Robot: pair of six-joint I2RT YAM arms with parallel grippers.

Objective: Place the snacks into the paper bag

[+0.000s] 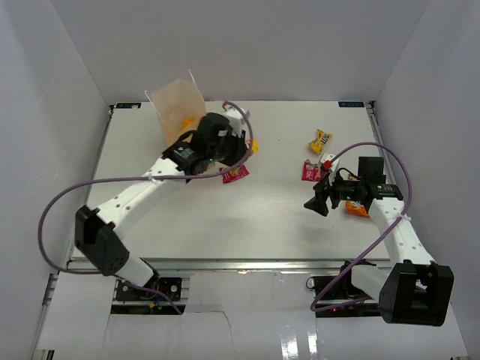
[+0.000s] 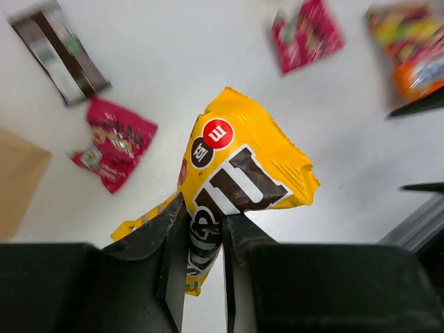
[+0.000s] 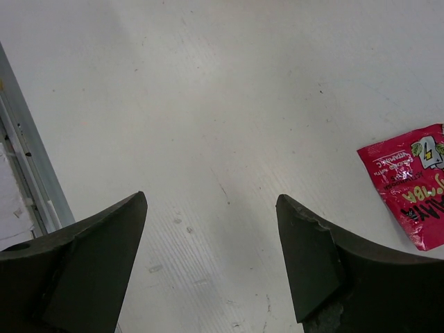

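**While the yellow packet hangs in my left pincer**

Since my left pincer [image 2: 205, 232] is clamped on the lower body of a shiny yellow candy packet with brown-and-white lettering [image 2: 243, 173], the step in hand, as I judge it, is carrying it over the mouth of the tall tan paper bag [image 1: 176, 105]. That bag stands at the far left of the white table [image 1: 262, 225], just beyond my wrist. My hold is low on the packet, so I would travel slowly and rise above the rim before crossing it. I would let go only once the packet hangs well inside, since brushing the thin wall could tip the bag. Under the packet lie a crumpled pink-red packet [image 2: 114, 142] and a dark brown bar with a silver stripe [image 2: 59, 52]. Further right, my right pincer [image 3: 211, 201] hovers spread wide and empty above bare table, with a red sachet [image 3: 409, 184] close by. An orange bag [image 1: 358, 208] lies beside that arm, and a small yellow packet [image 1: 321, 140] lies farther off.
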